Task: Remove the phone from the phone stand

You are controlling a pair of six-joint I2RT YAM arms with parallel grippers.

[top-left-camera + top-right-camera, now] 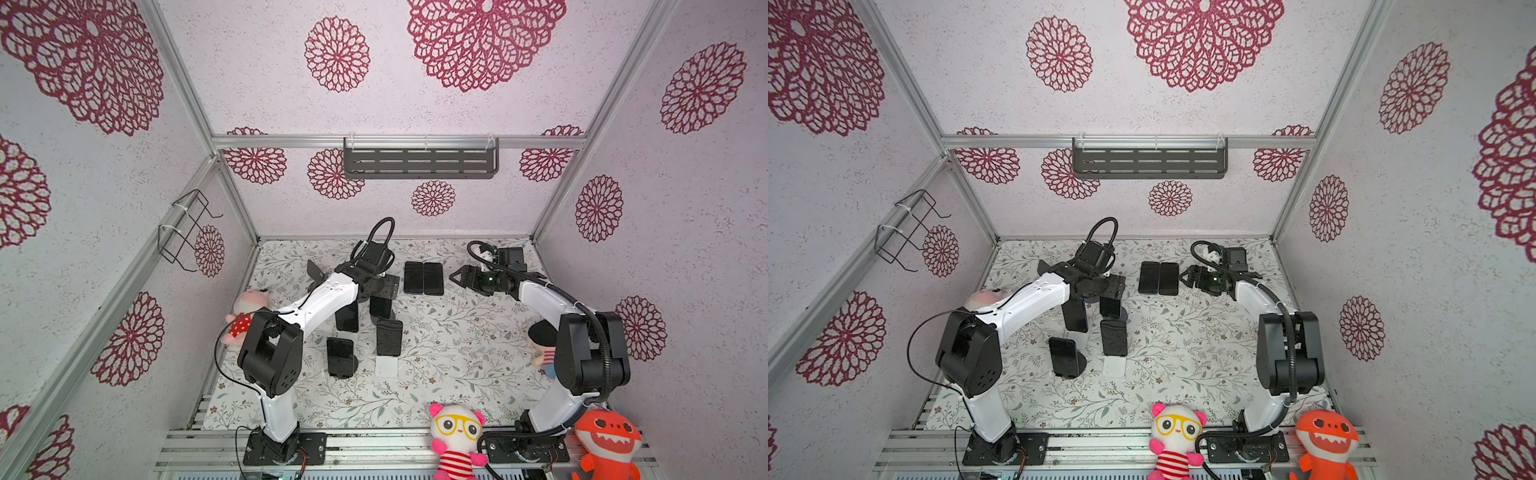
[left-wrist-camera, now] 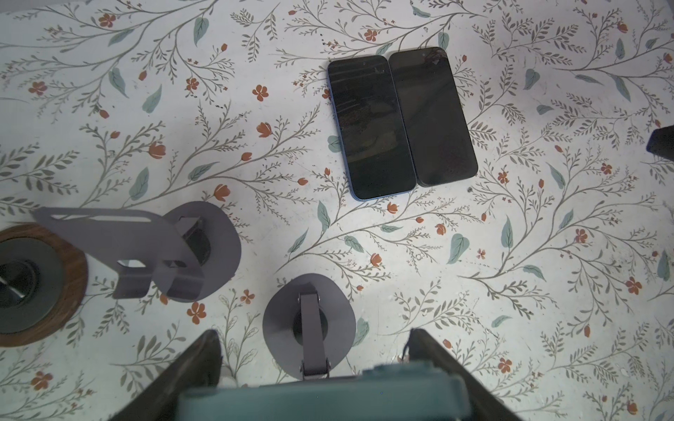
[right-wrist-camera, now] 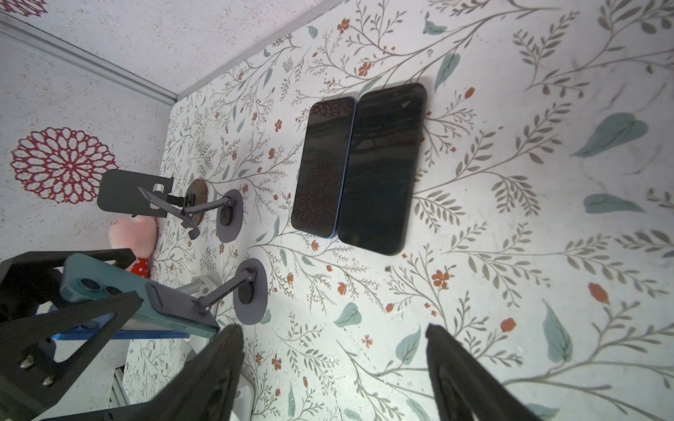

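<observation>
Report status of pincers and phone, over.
Left pincer straddles teal phone, grip unconfirmed. Phone on stand. Right pincer open, empty. Close beside: empty stand.

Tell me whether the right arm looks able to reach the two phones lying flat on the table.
Probably yes. The right pincer hangs open just beside the two phones and points at them, with only bare table in between.

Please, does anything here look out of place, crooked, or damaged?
Nothing stands out. The two loose phones lie flat, edge to edge, on the table; the other phones rest on their stands, none fallen.
</observation>
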